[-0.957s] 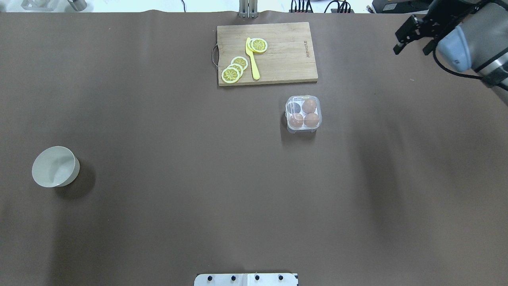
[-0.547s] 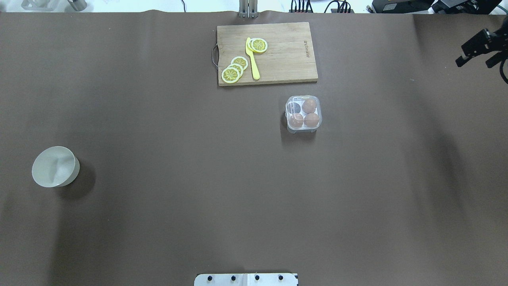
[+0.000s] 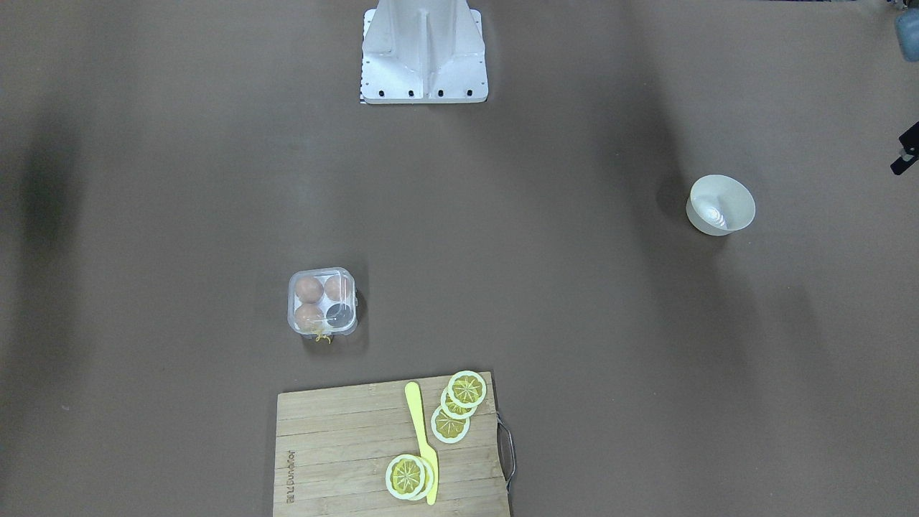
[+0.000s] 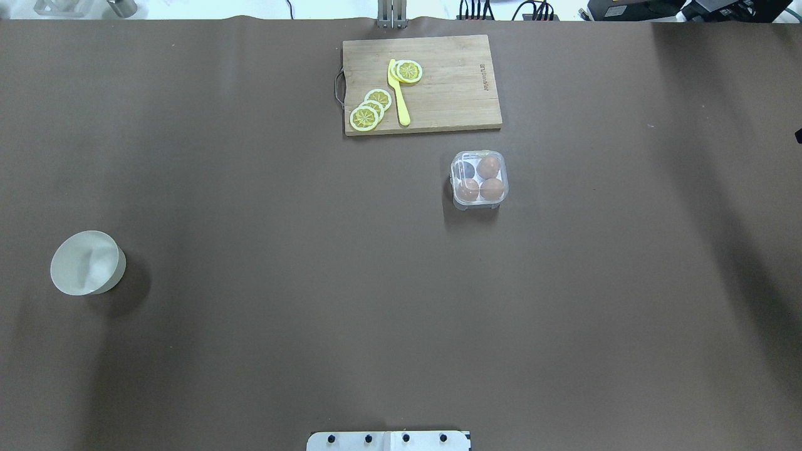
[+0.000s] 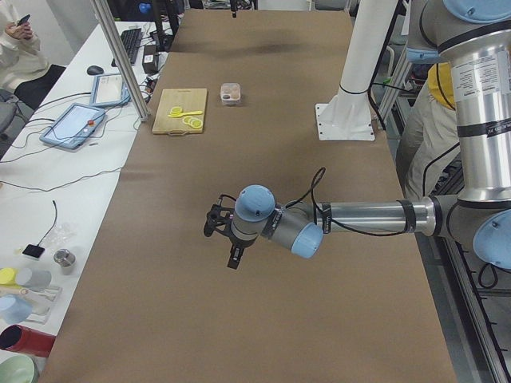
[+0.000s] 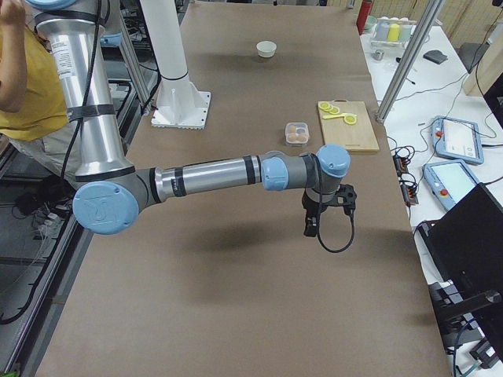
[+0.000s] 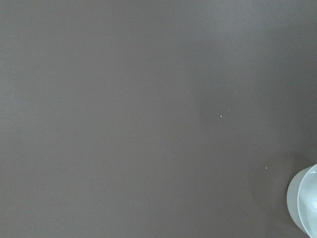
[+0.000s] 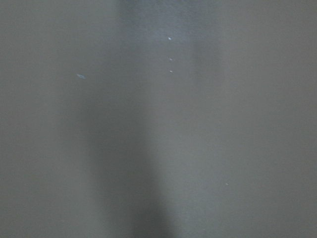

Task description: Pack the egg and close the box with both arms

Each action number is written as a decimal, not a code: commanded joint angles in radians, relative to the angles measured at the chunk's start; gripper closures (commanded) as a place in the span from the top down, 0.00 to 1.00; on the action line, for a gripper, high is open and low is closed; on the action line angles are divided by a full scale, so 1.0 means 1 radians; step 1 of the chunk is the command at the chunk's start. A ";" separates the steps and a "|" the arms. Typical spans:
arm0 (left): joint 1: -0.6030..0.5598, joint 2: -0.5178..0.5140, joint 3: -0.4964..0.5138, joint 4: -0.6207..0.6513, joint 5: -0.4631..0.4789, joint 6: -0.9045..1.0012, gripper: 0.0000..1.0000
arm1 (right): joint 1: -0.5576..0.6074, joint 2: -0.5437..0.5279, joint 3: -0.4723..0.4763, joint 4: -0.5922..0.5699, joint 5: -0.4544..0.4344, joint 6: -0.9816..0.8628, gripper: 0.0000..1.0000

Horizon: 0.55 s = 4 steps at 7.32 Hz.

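The box point(image 4: 479, 178) sits closed on the brown table, its clear lid down over the pale tray; it also shows in the front-facing view point(image 3: 322, 301). Three orange-brown eggs lie inside, one being the egg point(image 4: 489, 166); the fourth cell point(image 4: 465, 168) is dark and empty. A yellow string point(image 3: 322, 337) hangs at its edge. My left gripper point(image 5: 223, 243) hovers over bare table near the left end, far from the box. My right gripper point(image 6: 322, 214) hovers near the right end. Both are open.
A wooden cutting board point(image 4: 451, 94) with lemon slices point(image 4: 371, 109) and a yellow knife point(image 4: 398, 94) lies beyond the box. A white bowl point(image 4: 86, 262) stands at the left; its rim shows in the left wrist view point(image 7: 304, 203). The white base block point(image 3: 423, 50) is at the robot's side.
My right gripper has moved from the far right corner further right and toward the robot, leaving the overhead view almost fully. The box, eggs and bowl have not moved.
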 commanded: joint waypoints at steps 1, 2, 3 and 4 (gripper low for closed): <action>-0.001 -0.002 0.011 0.000 0.003 -0.001 0.97 | 0.007 -0.058 0.023 -0.002 -0.025 -0.038 1.00; -0.007 -0.007 0.013 0.001 0.003 -0.001 0.97 | 0.009 -0.070 0.043 -0.003 -0.028 -0.037 1.00; -0.007 -0.008 0.010 0.001 0.003 -0.008 0.97 | 0.010 -0.087 0.087 -0.009 -0.028 -0.035 1.00; -0.012 -0.008 0.008 0.001 0.003 -0.011 0.97 | 0.015 -0.113 0.117 -0.008 -0.028 -0.035 0.99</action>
